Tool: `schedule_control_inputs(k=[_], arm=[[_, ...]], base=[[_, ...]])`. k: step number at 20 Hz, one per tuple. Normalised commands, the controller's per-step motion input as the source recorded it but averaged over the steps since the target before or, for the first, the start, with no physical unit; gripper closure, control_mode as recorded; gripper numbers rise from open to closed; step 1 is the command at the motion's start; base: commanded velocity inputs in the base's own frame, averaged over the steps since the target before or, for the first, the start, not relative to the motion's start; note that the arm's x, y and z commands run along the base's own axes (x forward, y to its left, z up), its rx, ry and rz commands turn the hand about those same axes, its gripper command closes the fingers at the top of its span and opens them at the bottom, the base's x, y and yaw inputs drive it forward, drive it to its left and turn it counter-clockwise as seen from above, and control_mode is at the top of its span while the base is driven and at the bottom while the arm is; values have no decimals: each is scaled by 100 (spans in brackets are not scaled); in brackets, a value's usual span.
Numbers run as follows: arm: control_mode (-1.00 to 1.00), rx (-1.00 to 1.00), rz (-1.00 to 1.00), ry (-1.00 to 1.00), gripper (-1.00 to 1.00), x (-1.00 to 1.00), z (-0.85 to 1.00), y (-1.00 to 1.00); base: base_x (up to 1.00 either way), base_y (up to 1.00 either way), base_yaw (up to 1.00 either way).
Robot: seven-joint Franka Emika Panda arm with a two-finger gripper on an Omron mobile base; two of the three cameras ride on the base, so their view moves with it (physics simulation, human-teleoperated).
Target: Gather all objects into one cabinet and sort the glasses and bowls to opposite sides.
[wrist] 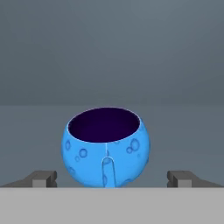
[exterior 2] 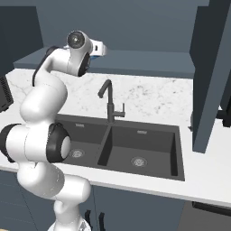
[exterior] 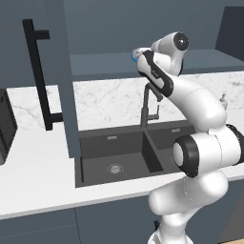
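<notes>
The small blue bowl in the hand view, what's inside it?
The small blue bowl stands upright on the cabinet shelf. Its inside looks dark and bare where visible; the near wall hides the bottom.

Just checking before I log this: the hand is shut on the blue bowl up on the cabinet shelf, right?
Not quite. The hand is open, not shut: in the hand view its two fingertips stand wide apart on either side of the blue bowl, clear of it. The rest holds: the bowl sits upright on the cabinet shelf, between the fingers.
</notes>
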Motion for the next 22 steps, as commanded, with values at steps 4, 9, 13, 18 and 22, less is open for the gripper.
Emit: schedule_control_inputs(k=[4, 9, 13, 18, 22], arm=[[-100, 0, 0, 0, -100, 4, -15, 0], [-100, 0, 0, 0, -100, 10, -14, 1], [-100, 0, 0, 0, -100, 12, -10, 2], [-100, 0, 0, 0, 100, 4, -3, 1], [-100, 0, 0, 1, 100, 0, 0, 1]], base=[[0, 0, 0], [0, 0, 0], [0, 0, 0], [0, 0, 0], [0, 0, 0]])
